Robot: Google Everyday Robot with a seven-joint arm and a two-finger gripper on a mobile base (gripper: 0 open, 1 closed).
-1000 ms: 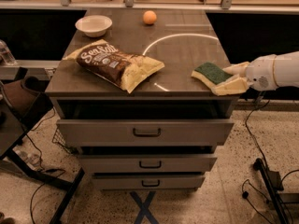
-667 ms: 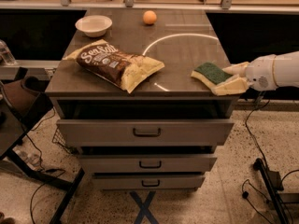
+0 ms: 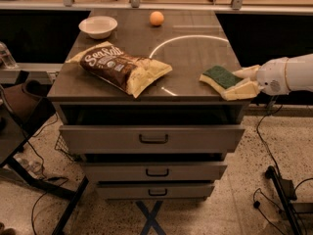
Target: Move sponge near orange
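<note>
The gripper [image 3: 235, 82] reaches in from the right side over the front right corner of the cabinet top [image 3: 195, 53], its two pale fingers closed against the right end of the sponge [image 3: 219, 76] — one on the far edge, one on the near edge. The sponge lies flat on the top, green side up, sticking out to the gripper's left. The orange [image 3: 156, 18] sits well apart, far beyond and left of the gripper, near the back edge — the chip bag [image 3: 122, 68] lies left of it, the white bowl [image 3: 98, 26] farther off.
</note>
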